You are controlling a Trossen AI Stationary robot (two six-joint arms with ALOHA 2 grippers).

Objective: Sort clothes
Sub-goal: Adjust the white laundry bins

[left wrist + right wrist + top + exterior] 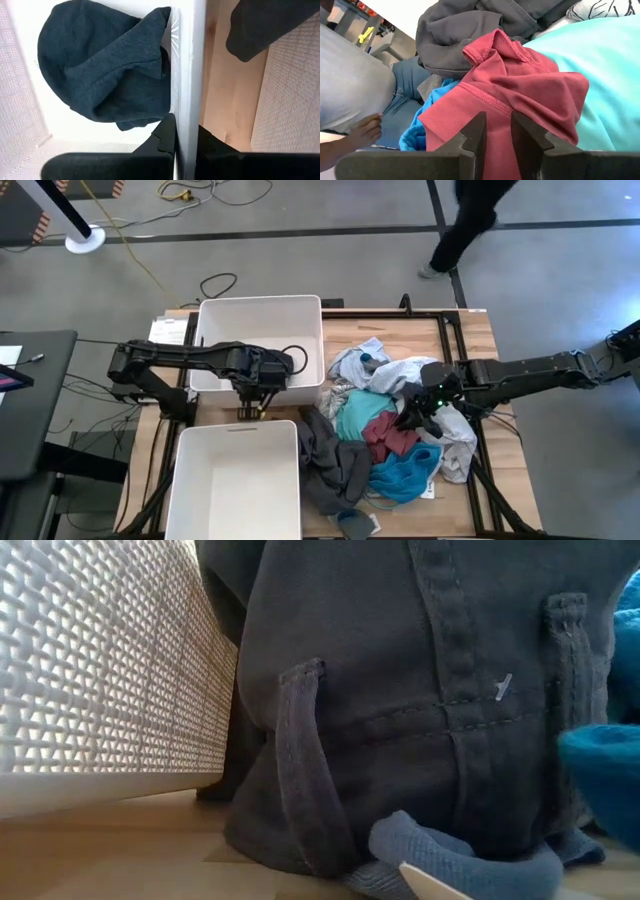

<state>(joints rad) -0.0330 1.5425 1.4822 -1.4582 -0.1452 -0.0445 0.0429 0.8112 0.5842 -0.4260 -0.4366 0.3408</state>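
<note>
Nearest the camera edge of the table, one white bin [237, 480] sits bare. Beside it the pile of clothes [385, 435] still covers the table's right half: grey trousers [400, 700], a maroon top [505, 95], teal and blue pieces. The right gripper [495, 132] hovers over the maroon top, fingers slightly apart, holding nothing. Farther back, the left gripper [186, 142] is pinched on the wall of the far bin [310, 330], which holds one dark garment [100, 65]. Sorting looks barely begun
</note>
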